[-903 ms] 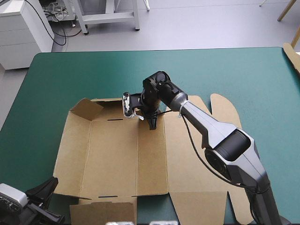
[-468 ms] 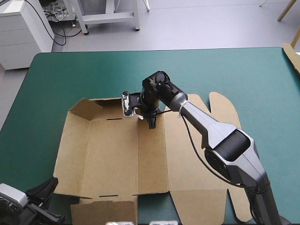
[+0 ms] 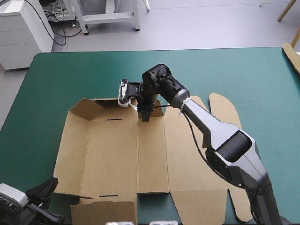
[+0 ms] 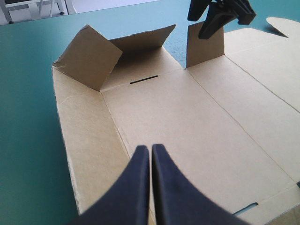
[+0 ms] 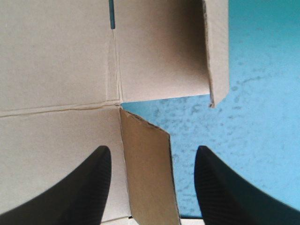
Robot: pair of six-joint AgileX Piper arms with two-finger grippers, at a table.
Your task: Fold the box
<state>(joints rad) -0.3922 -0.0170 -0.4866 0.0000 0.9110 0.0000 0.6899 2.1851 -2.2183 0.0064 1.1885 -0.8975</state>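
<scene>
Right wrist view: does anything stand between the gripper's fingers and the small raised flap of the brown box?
Nothing visible does. The right gripper is open; the small upright flap at the far edge of the brown board box stands free between its broad black fingers, touching neither. Only brown board and teal-green table cover lie beside it.

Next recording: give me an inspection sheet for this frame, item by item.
Surface: teal-green table cover, smooth.
Job's things: brown cardboard box, a cut sheet lying mostly flat; far-left corner flaps raised; one small flap at the far edge upright.
Clutter: tan board-like edge at the table's far right corner.
Grippers: right gripper open, black fingers astride the upright flap; left gripper shut, at the sheet's near-left corner.
Cables: a black one along the right arm, others by the white cabinet.
Surroundings: grey floor, white drawer cabinet, white metal stand, wooden legs.
</scene>
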